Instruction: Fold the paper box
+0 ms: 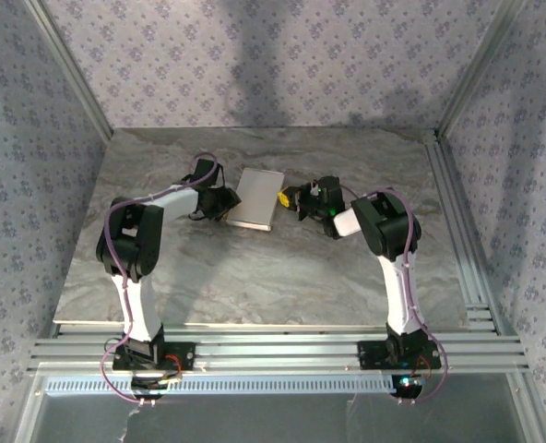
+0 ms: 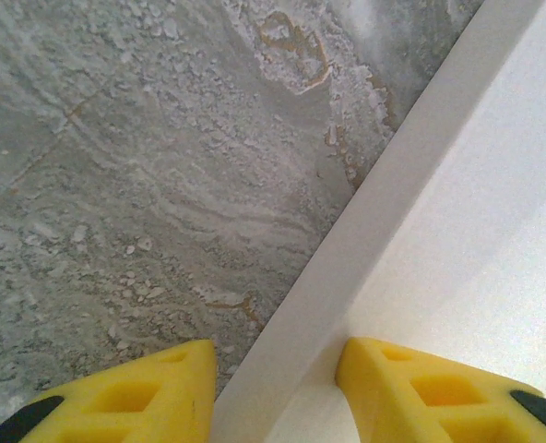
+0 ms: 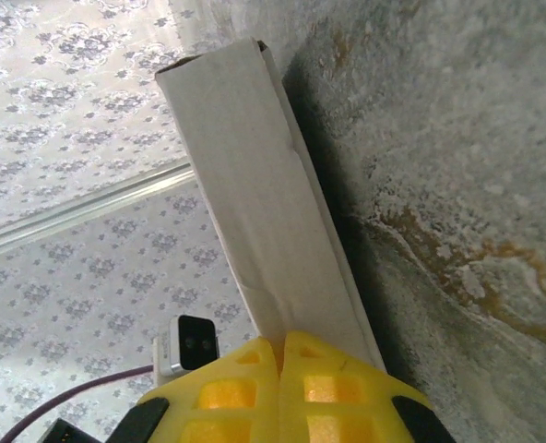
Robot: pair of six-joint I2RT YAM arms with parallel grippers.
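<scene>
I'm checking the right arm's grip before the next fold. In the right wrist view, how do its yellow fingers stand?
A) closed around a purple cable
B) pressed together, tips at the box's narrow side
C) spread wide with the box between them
B: the right gripper has its two yellow fingers meeting with no gap between them, their tips at the near end of the paper box's narrow side wall.

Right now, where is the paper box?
In the top view, the paper box sits just left of centre, between the left tool and the right tool, both at its edges.
</scene>
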